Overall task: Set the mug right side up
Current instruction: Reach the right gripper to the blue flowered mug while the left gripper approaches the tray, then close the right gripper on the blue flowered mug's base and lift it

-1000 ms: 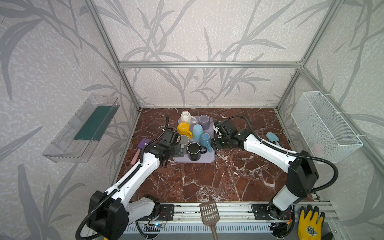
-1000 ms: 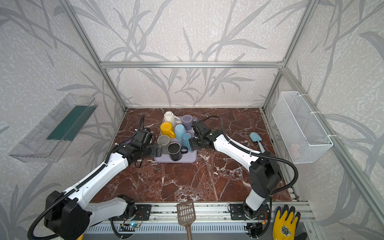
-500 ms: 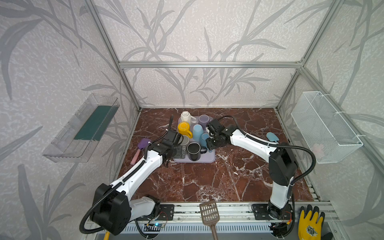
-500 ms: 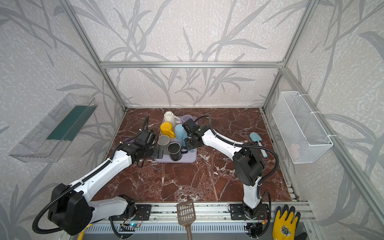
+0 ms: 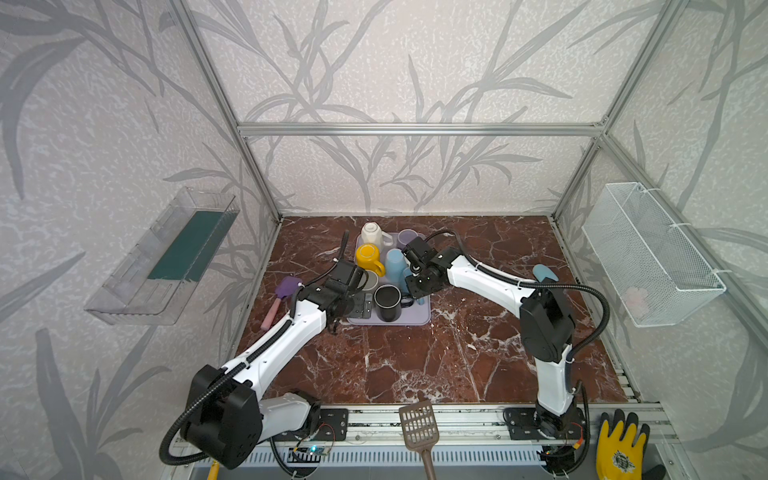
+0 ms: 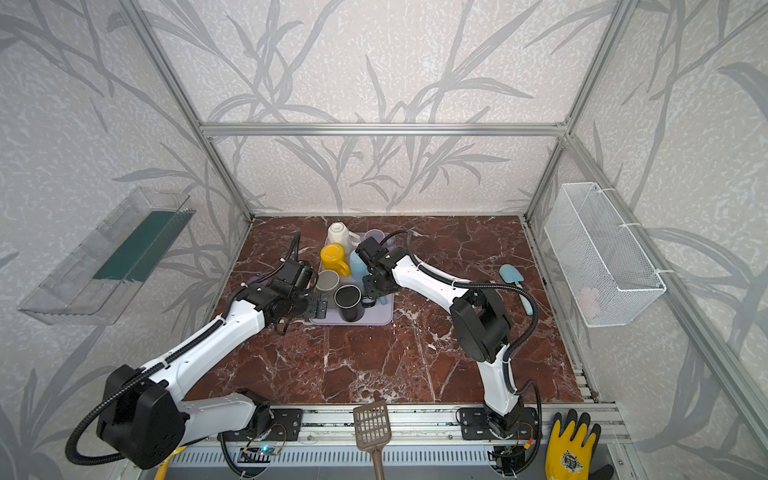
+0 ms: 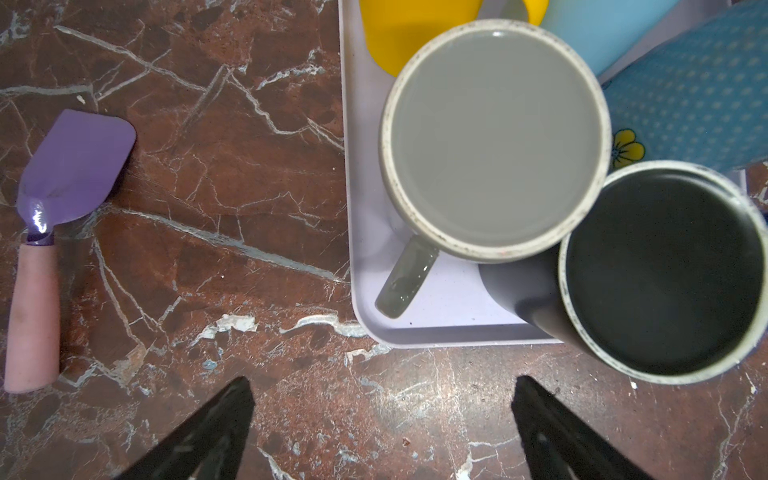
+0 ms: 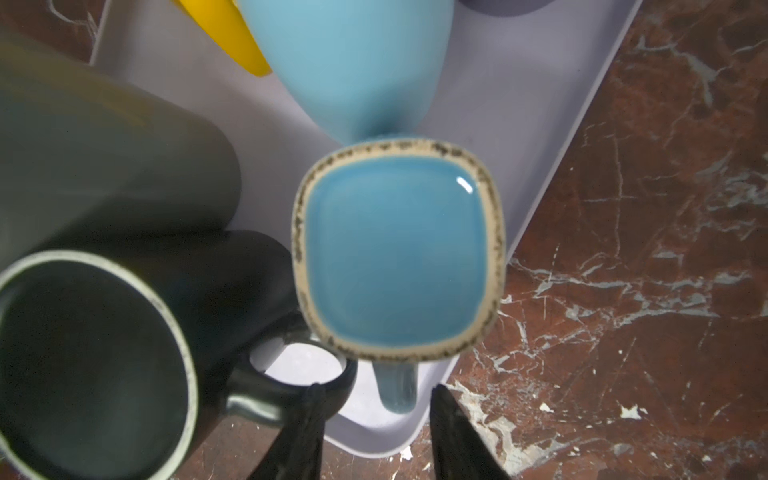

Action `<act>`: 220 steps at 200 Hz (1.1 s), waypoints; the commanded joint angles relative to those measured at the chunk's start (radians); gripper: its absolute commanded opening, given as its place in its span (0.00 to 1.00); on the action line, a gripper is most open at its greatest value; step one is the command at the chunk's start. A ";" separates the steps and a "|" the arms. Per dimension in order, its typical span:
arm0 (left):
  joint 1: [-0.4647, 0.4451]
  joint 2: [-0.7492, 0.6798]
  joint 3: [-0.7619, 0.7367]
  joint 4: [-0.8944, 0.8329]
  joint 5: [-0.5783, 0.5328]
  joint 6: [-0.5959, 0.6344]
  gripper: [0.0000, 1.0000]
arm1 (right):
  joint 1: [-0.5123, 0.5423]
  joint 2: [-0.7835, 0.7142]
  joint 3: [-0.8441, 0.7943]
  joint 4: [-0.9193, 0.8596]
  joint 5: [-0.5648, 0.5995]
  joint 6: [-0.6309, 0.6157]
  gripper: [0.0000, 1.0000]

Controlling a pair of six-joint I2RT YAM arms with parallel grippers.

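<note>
Nearest me, my right gripper [image 8: 374, 390] hung with its jaws partly apart, one finger on each side of the handle of the glossy blue ceramic mug with the squarish, speckled-rimmed base [image 8: 401, 253]. Neither finger pressed that handle. The mug stood bottom up in the near right corner of the shallow lavender plastic tray [image 8: 519, 104]. Just beside it stood a tall matte black mug [image 8: 91, 365], bottom up. One of my fingers lay close to its handle ring, and I could not tell whether they touched.

My left gripper [image 7: 383, 380] hovered with its jaws wide apart and empty over the brown marble tabletop [image 7: 208, 187], just off the tray's near left corner. Ahead of it a grey ceramic mug [image 7: 494, 137] sat upside down on the tray, right beside the black one. A purple-bladed spatula with a pink handle [image 7: 70, 170] lay on the marble, apart from the tray.

Farther back on the tray sat a yellow mug [image 5: 368, 255] and a pale blue cup [image 8: 353, 62], both bottom up. At the far end were a white mug [image 5: 371, 232] and a lilac cup [image 5: 405, 237].
</note>
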 commanded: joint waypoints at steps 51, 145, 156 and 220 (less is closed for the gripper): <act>-0.010 -0.014 0.040 -0.049 -0.022 0.024 0.99 | 0.007 0.060 0.069 -0.065 0.048 0.003 0.37; -0.016 -0.014 0.040 -0.060 -0.026 0.024 0.99 | 0.006 0.097 0.105 -0.108 0.078 -0.009 0.26; -0.017 -0.015 0.038 -0.062 -0.027 0.023 0.99 | 0.006 0.099 0.107 -0.111 0.084 -0.011 0.26; -0.019 -0.017 0.040 -0.064 -0.029 0.024 0.99 | 0.006 0.107 0.135 -0.134 0.104 -0.027 0.17</act>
